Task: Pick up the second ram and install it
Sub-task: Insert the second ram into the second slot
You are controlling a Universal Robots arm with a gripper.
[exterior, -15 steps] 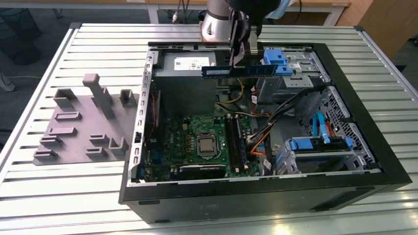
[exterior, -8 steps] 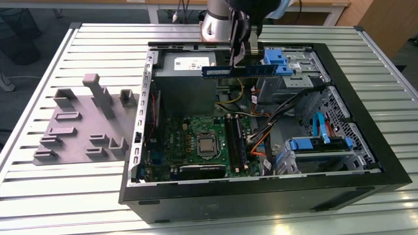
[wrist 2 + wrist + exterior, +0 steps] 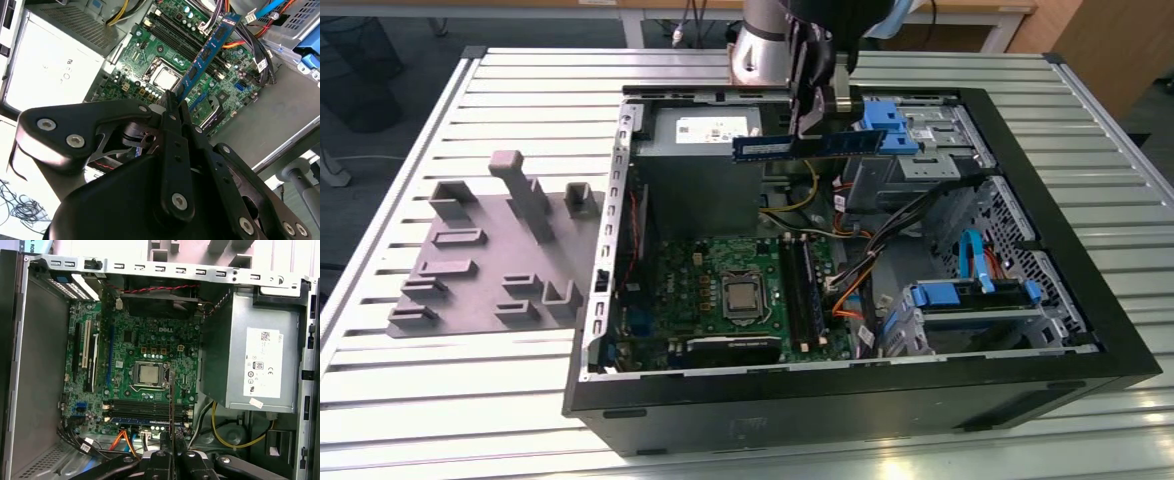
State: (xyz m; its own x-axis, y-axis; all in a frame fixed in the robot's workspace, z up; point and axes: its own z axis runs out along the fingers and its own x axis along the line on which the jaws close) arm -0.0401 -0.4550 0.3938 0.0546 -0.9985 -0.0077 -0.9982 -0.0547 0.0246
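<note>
Pinching the second ram (image 3: 767, 148) near its middle, the pincer (image 3: 814, 135) was closed on the strip and held it level in the air, the long black slots (image 3: 795, 290) well below it. Doing this well, I judged, meant keeping the strip's long edge parallel to a free slot and avoiding any tilt. It was a long, narrow blue board with a row of dark chips.

open above memory slots (image 3: 798, 290), cables (image 3: 857, 262), drive cage (image 3: 947, 325) alongside

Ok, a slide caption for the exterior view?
Gripper holds the second ram in the air above the open computer case, not yet seated on the motherboard.
</note>
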